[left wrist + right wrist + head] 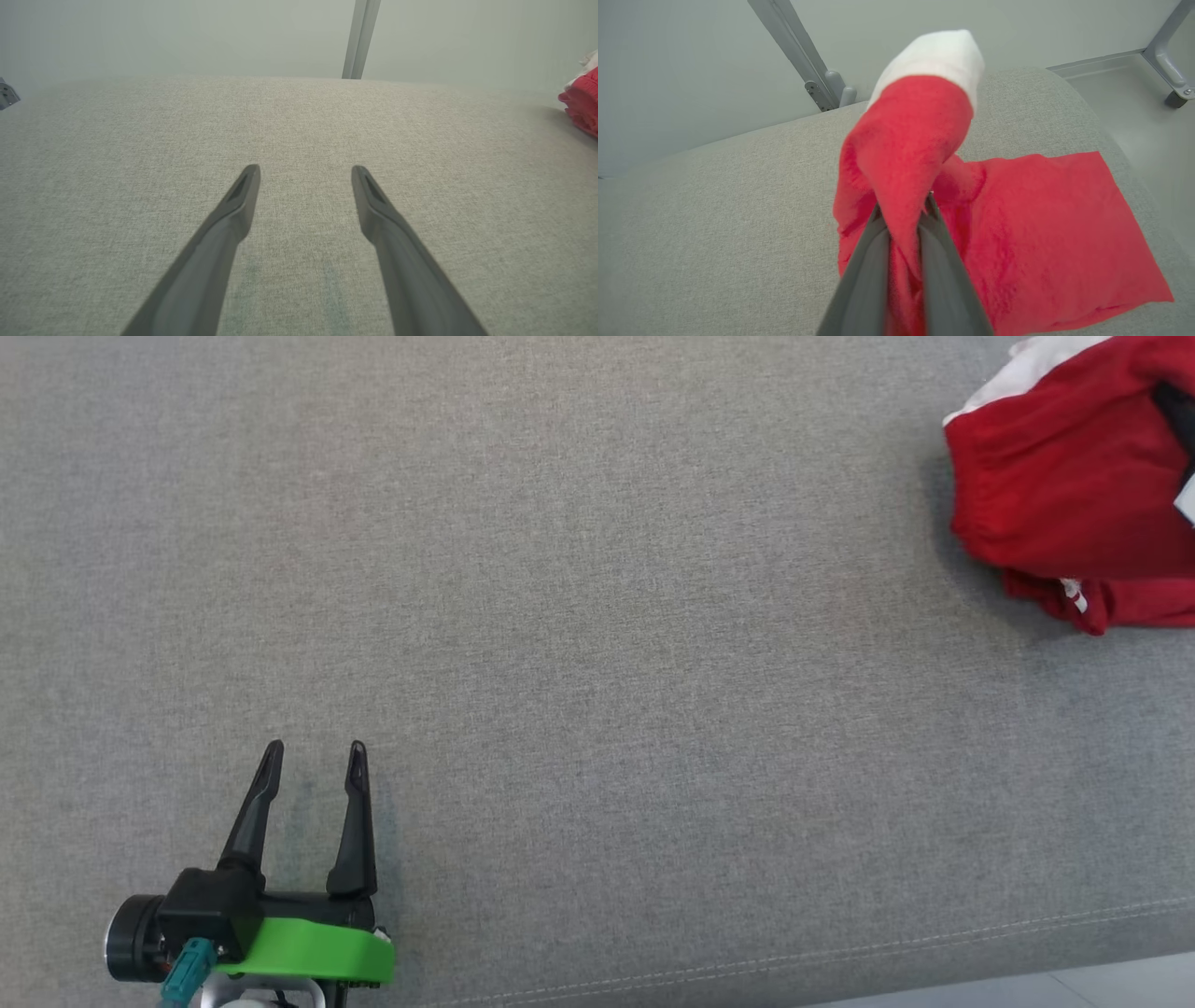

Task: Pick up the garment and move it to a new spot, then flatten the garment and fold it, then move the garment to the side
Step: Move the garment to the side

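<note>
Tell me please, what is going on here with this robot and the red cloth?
The robot's right tool is shut on a bunched fold of the red garment. The garment's white-trimmed end sticks up beyond the grip, while the rest lies on the grey cushion. The left tool is open and holds nothing, over bare cushion well apart from the garment. The garment is not yet flattened or folded.

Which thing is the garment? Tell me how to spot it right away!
Look at the big grey cushion, toward its upper right in the head view. There is the garment, crumpled and pinched by the right gripper. It is bright red with a white edge; all around is grey.
</note>
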Motion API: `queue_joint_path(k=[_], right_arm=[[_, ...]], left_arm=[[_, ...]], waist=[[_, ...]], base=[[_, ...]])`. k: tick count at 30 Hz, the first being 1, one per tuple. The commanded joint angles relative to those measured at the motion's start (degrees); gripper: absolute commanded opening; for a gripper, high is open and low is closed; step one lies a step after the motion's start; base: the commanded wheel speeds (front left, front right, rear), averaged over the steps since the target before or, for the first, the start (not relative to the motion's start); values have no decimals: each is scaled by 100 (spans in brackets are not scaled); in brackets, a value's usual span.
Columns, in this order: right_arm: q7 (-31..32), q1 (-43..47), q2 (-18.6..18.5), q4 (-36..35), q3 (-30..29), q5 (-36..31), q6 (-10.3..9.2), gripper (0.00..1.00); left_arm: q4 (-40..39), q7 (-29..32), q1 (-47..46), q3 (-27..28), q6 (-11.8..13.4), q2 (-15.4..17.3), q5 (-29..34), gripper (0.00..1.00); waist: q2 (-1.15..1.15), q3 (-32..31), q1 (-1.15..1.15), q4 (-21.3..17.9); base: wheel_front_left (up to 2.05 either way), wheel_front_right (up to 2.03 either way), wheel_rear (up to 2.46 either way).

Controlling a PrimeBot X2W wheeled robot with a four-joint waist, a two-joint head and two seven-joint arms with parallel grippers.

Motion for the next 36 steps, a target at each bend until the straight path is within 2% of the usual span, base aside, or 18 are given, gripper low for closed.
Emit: queue_joint_path(k=[1,7,9,18,20,22,23,30,36], right_arm=[[34,-141,-51,140,-200,-120,0,0],[32,-151,-136,693,-855,-480,0,0],[-31,-116,-169,858,-1047,-613,0,4],[-288,-90,-309,1311,-1585,-1103,0,0],[-530,-120,-368,1313,-1599,-1290,0,24],[-835,-137,-358,1388,-1601,-1474,0,71],[-971,-136,-357,1433,-1601,-1575,0,100],[-1843,-147,-525,1776,-1628,-2517,-4,100],[-2713,-190,-444,1878,-1384,-2786,-4,100]], left_arm=[[3,1,-115,-6,-23,13,44,100],[78,0,-151,29,-43,13,95,100],[101,0,-146,60,-46,13,138,100],[115,1,-198,185,-81,35,288,100],[103,1,-220,200,-90,58,309,100],[114,0,-237,190,-97,75,324,100],[118,1,-243,189,-92,83,329,100],[120,0,-279,215,-101,84,294,100],[136,1,-148,300,-104,64,263,100]], waist=[[0,142,0,83],[0,302,0,180],[0,358,0,190],[0,584,0,150],[0,662,0,124],[0,707,0,109],[0,720,0,104],[0,782,0,93],[0,685,0,1]], base=[[0,0,0],[0,0,0],[0,0,0],[0,0,0],[0,0,0],[0,0,0],[0,0,0],[0,0,0],[0,0,0]])
